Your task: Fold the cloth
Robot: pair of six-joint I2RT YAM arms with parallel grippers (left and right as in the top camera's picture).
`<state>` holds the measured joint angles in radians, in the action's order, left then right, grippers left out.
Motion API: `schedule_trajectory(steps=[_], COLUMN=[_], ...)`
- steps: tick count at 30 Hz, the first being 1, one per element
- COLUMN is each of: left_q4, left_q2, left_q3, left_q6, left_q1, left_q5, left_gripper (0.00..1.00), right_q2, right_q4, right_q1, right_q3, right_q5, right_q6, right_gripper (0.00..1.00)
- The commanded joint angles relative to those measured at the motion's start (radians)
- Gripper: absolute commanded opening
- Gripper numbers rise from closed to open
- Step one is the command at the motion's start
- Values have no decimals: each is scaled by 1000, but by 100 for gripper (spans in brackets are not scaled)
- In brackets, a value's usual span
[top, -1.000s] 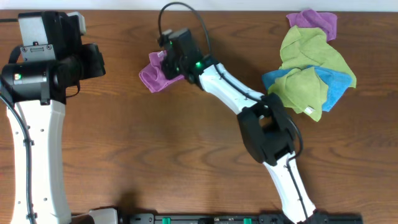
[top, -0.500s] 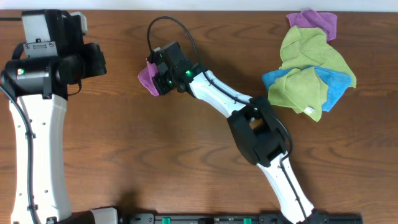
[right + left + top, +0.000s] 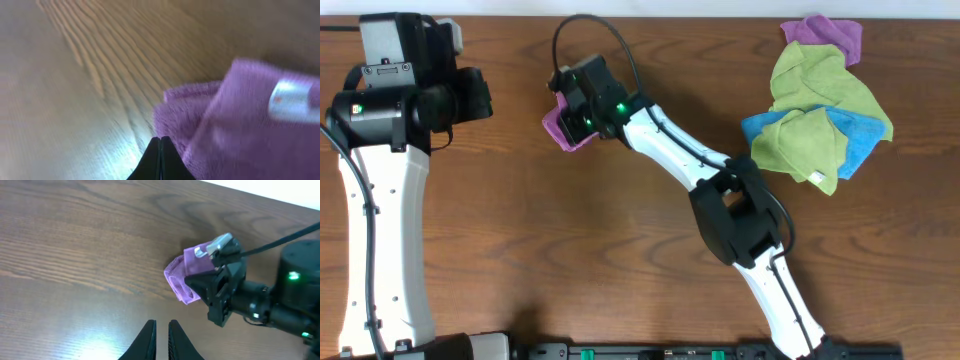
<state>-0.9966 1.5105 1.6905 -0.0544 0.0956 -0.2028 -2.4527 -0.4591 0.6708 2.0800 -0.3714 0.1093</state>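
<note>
My right gripper was clamped on the cloth, its two fingers pressed together with no gap showing in the wrist view and the lilac pile bunched right against their tips. The cloth was crumpled rather than flat, toward the far edge of the table and left of centre. From overhead it was mostly hidden beneath my right wrist, with only a small purple lobe sticking out on the side nearer my left arm. Seen from my left wrist, part of it looped low toward the wood while a flap rose along the gripper's black body; I could not tell whether the loop touched the table. A white label showed on the fabric, too blurred to read. My left gripper hung over bare wood to the left of the cloth, well apart from it, its fingers parted by a narrow gap and holding nothing. At the far right of the table, well apart from both grippers, lay a heap of other cloths: green cloths overlapping a blue cloth, with a second purple cloth peeking out at the heap's far end
</note>
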Motion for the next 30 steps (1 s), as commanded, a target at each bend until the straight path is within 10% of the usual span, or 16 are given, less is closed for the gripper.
schedule_trajectory(steps=[1,6,12,17,30], left_q4=[20,116,423,653,1180], left_q2=[6,6,6,6,147], left_q3=[-8,-111,-441,-632,-842], left_q6=[11,6,-40,-135,-508], left_q1=[5,28,37,37,76], left_q5=[2,-87,-342,-420,-642], left_gripper=[12,16,52,95,95], right_q2=[40,54,53,53,54], right_q4=[-46,-177,-295,-378,-463], right_q1=[-3,-49,-124,-150,-220], right_q3=[112,212,212,212,212], right_q5=[-24,87,76,76,74], right_q6=[-88,-132,-95,-100,-140], right_gripper=[1,1,3,53,82])
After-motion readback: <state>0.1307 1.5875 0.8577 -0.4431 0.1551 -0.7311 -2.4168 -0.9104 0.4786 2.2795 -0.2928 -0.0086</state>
